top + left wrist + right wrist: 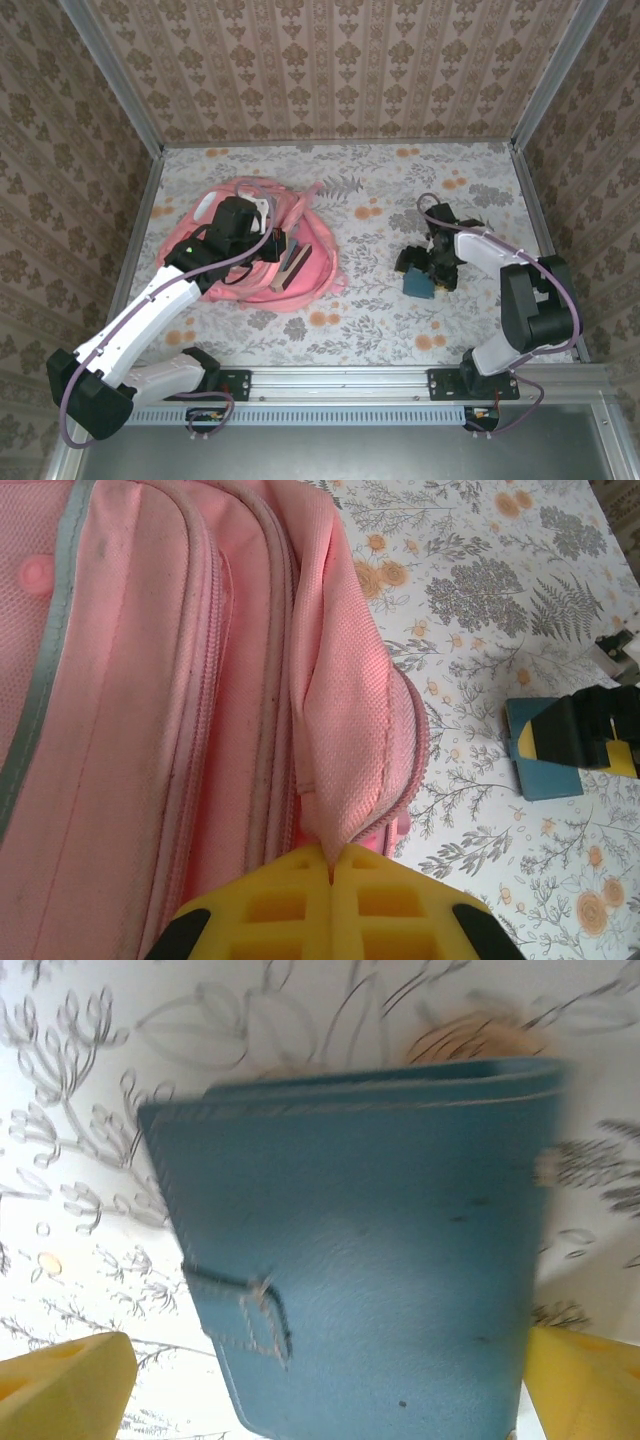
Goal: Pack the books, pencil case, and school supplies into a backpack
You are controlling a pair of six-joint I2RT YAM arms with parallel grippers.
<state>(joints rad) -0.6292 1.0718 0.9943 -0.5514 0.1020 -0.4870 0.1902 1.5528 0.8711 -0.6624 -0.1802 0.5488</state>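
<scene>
Jaws first: the left gripper has its yellow fingers pressed together, pinching a fold of the flap on the large soft pink fabric backpack. That looks like a deliberate hold, lifting the flap to open the bag's mouth so something can go in. From the top camera the backpack lies on the left half of the table with its straps spilling to the right. A dark flat thing sits at the opening, too small to name.

Over on the right, the right gripper has its jaws spread, yellow fingers either side of a small teal rectangular stitched cover with a little strap tab. The cover lies flat on the table, well apart from the backpack. One finger sits just beside its edge and the other stands off, so nothing is gripped yet. My read is that this arm is lining up a pick while its partner holds the bag open.

As for the surface, the table wears a pale cloth printed with grey ferns and orange blossoms, a busy pattern but flat and smooth. Brown damask wallpaper lines the enclosure on three sides, with metal posts at the corners and a metal rail along the near edge carrying both arm bases.
</scene>
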